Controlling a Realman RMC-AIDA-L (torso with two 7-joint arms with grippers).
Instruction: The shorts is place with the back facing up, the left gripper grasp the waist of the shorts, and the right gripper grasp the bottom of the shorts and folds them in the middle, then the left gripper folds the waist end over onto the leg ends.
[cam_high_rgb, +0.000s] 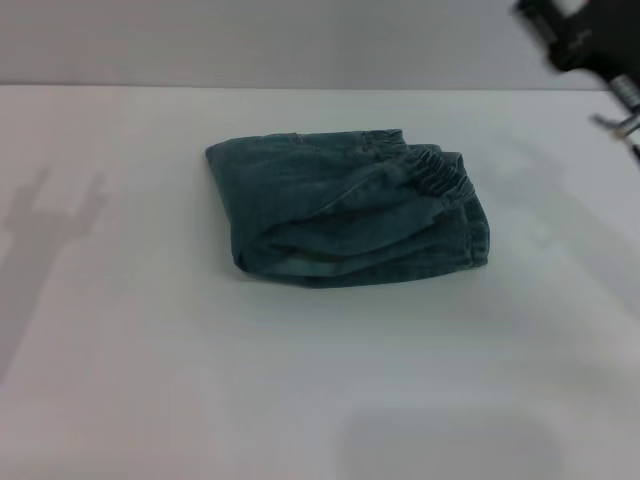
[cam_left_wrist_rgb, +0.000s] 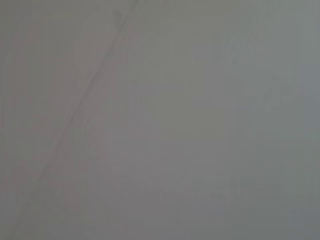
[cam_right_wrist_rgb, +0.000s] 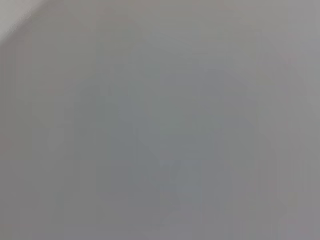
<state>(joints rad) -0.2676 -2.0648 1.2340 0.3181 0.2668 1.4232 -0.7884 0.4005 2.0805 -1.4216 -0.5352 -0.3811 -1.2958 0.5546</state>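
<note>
At centre table your shorts (cam_high_rgb: 345, 215) lie folded, long axis three-to-nine o'clock, waist (cam_high_rgb: 440, 170) toward three; the right gripper (cam_high_rgb: 590, 50), grip unreadable, hangs nearer at one o'clock.

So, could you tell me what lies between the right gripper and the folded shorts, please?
Only bare white table, seen in the head view: the right gripper is up at the far right corner, apart from the shorts.

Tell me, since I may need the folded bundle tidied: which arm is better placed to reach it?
Probably the right. The right pincer shows at the far right above the table, nearer the waist side of the shorts. The left pincer is out of view.
</note>
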